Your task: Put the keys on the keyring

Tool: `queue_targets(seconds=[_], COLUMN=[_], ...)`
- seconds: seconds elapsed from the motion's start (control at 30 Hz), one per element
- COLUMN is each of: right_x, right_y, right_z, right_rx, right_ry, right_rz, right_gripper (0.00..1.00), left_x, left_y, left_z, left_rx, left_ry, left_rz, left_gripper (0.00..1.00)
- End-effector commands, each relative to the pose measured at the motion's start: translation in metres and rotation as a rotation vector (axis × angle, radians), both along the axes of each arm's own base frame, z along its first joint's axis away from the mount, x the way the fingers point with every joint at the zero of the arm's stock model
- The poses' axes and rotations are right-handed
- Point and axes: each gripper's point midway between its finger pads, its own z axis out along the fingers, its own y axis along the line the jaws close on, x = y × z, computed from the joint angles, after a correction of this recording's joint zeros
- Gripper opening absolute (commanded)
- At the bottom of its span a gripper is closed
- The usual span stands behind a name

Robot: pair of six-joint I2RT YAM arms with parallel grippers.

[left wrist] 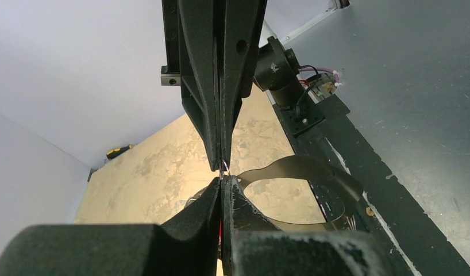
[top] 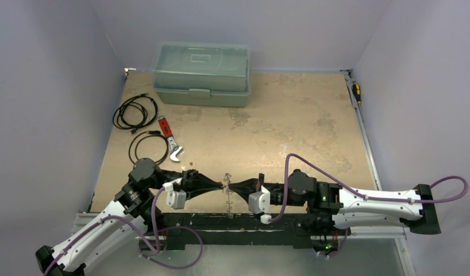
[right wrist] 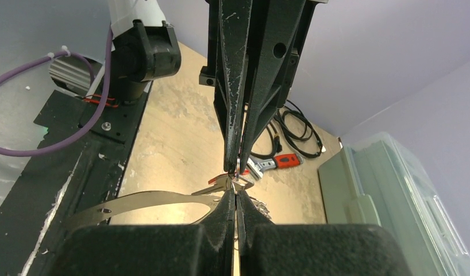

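Silvery keyring point(right wrist: 158, 199) hangs where the tightly closed left hand point(top: 222, 184) and right hand point(top: 231, 185) meet.

We find no text, label, brand or number that we can read in any view. A small white mark sits on the black motor housing point(left wrist: 274, 66) in the upper middle of the left wrist view, but it is too small and blurred for us to make out.

Two arms point(top: 100, 225) point(top: 373, 201), two coiled cables point(top: 155, 109) point(top: 131, 149), one wrench point(top: 170, 140), one lidded box point(top: 201, 73) — one keyring point(right wrist: 152, 200)
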Motion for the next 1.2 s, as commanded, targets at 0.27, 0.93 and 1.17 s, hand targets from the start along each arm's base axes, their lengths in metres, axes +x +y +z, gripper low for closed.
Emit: queue_targets(seconds=[0.27, 0.93, 1.17], right_x=[-0.0012, -0.0014, 0.0002], right_y=[0.0044, 0.005, 0.0025], right_z=[0.0484, 0.0471, 0.0511], right_rx=[0.133, 0.13, 0.144], right_ry=[-0.015, -0.009, -0.01], right_rz=[0.011, 0.013, 0.001], right_gripper=[0.0, 0.0, 0.0], left_x=[-0.0068, -0.003, -0.0033], left_y=[-0.0023, -0.004, -0.0039], left_z=[0.0013, -0.0018, -0.0022], left_rx=[-0.012, -0.001, -0.001], left_ry=[-0.03, -0.012, -0.013], left_rz=[-0.05, -0.034, -0.035], left_gripper=[0.0, 0.0, 0.0])
